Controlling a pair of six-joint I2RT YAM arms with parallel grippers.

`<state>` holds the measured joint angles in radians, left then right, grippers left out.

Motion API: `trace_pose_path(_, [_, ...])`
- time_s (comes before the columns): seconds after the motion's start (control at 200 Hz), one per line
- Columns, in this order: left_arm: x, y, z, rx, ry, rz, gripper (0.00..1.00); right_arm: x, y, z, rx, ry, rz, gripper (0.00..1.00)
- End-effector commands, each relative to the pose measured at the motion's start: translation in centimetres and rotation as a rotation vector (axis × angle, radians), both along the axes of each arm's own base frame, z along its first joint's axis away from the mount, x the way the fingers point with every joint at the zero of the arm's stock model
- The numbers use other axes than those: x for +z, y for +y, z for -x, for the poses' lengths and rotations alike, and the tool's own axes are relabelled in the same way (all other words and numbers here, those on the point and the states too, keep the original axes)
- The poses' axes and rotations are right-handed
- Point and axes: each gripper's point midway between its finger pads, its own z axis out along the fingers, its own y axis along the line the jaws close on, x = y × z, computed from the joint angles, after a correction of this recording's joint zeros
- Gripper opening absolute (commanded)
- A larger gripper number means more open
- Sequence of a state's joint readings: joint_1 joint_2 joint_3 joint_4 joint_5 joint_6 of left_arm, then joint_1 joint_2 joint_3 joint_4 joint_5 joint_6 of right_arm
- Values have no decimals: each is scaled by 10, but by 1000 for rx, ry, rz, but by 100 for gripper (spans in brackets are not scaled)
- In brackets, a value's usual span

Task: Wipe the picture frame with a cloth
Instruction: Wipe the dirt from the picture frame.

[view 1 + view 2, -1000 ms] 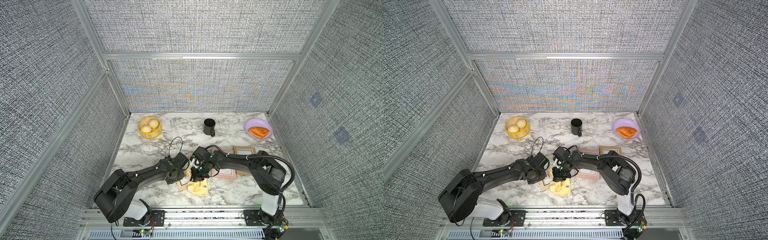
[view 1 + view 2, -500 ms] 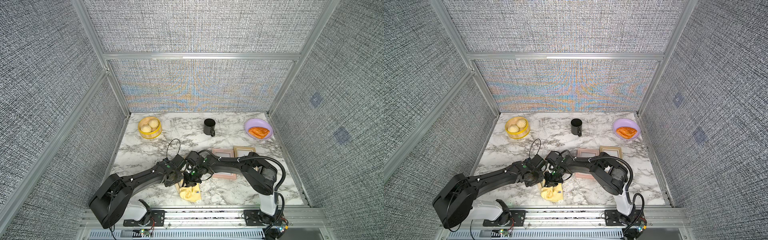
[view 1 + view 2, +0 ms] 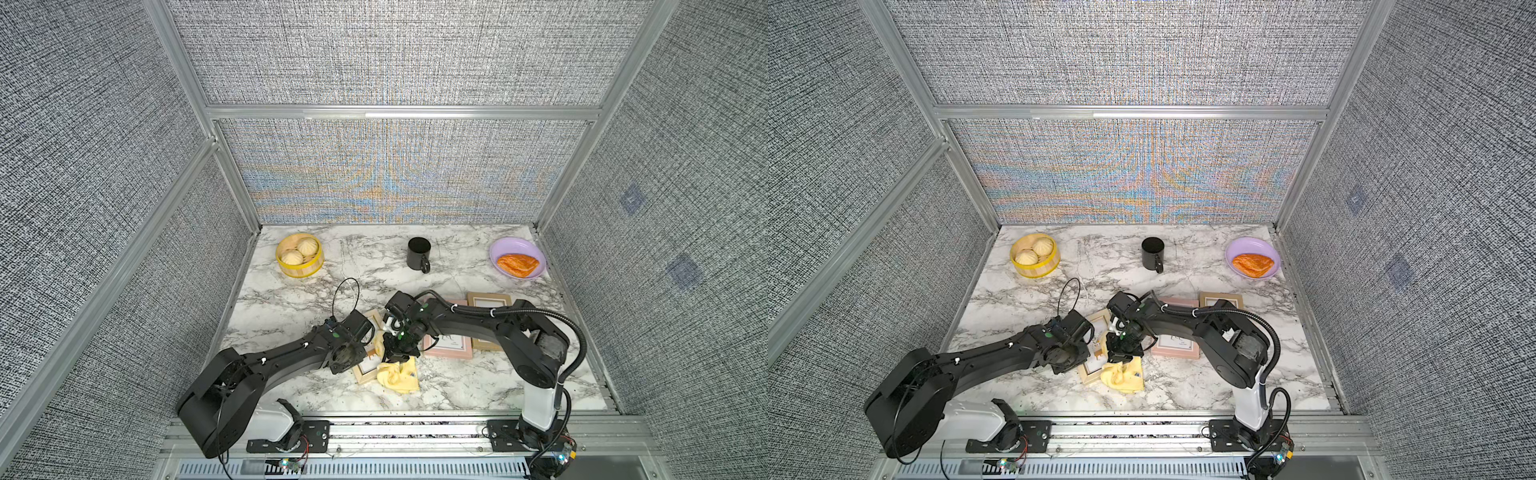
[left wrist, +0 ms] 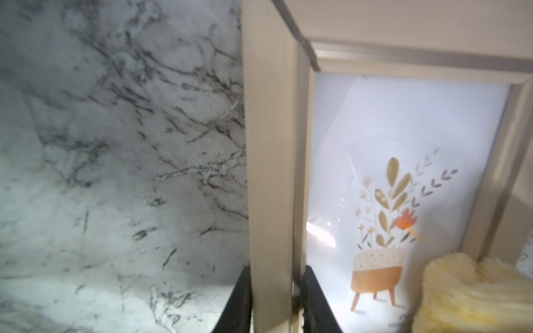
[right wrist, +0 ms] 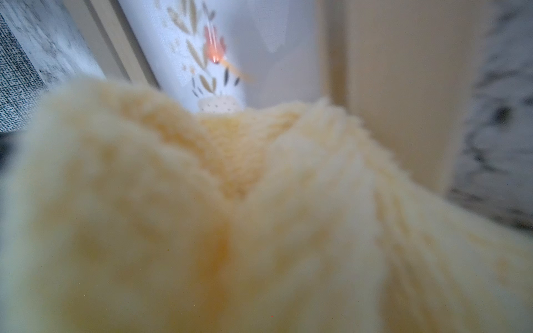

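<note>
Pale wood picture frame [image 4: 271,173], plant-pot print [image 4: 380,230], caption text [image 4: 399,328] unreadable, yellow cloth [image 4: 467,294]

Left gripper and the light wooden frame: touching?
Touching. Left wrist view: the left gripper clamps the picture frame, one finger against each side of its rail.

Three rectangular picture frames lie at the lower middle of both top views: one light wooden picture frame [image 3: 365,374], one pink picture frame [image 3: 449,345] and one brown wooden picture frame [image 3: 486,300]. There is one pale yellow fabric cloth [image 3: 400,377] and one black mug [image 3: 417,254]. One round yellow steamer basket [image 3: 300,271] holds two pale buns [image 3: 308,246]. One lilac plate [image 3: 509,245] carries one orange pastry [image 3: 518,265].
</note>
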<state>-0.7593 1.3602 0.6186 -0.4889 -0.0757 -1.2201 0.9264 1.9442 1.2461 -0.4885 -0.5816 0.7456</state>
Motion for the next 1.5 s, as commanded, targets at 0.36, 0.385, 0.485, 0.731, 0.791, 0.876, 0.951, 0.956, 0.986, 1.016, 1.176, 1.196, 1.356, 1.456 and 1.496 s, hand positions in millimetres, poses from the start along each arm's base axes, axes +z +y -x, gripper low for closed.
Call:
trace_pose_path(0.36, [1, -4, -6, 41, -39, 44, 0, -24, -8, -1, -13, 65, 54, 0])
trace_pose_path(0.385, [1, -4, -6, 40, -37, 42, 0, -24, -16, -8, -20, 51, 68, 0])
trace_pose_path(0.485, [1, 0, -5, 45, -31, 20, 0, -21, -39, -28, -29, 14, 109, 0])
trace_pose_path(0.731, [4, 4, -5, 58, -35, 5, 0, -15, -6, -7, 47, 23, 62, 0])
trace_pose_path(0.791, [4, 4, -4, 57, -33, 5, 0, -12, 13, 9, 69, 47, 19, 0])
trace_pose_path(0.876, [3, 4, -4, 57, -31, 7, 0, -12, 33, 27, 93, 79, -20, 0])
trace_pose_path(0.951, [2, 5, -3, 57, -28, 6, 0, -14, 39, 33, 111, 90, -24, 0])
trace_pose_path(0.956, [2, 4, -3, 57, -28, 6, 0, -14, 39, 34, 113, 90, -24, 0])
trace_pose_path(0.986, [2, 5, -3, 56, -27, 4, 0, -15, 36, 32, 112, 84, -13, 0])
trace_pose_path(1.016, [2, 5, -3, 55, -27, 3, 0, -17, 32, 28, 107, 72, -1, 0])
trace_pose_path(1.176, [3, 8, -1, 49, -23, -11, 0, -21, -10, -9, 41, 26, 62, 0])
trace_pose_path(1.196, [3, 8, -1, 49, -25, -12, 0, -20, -17, -14, 33, 20, 71, 0])
trace_pose_path(1.356, [3, 11, 1, 48, -25, -17, 0, -15, -45, -39, -2, -8, 96, 0])
trace_pose_path(1.456, [4, 11, 1, 40, -27, -16, 0, -13, -37, -31, 20, -4, 81, 0])
trace_pose_path(1.496, [5, 10, 0, 37, -29, -13, 0, -12, -30, -23, 37, -1, 72, 0])
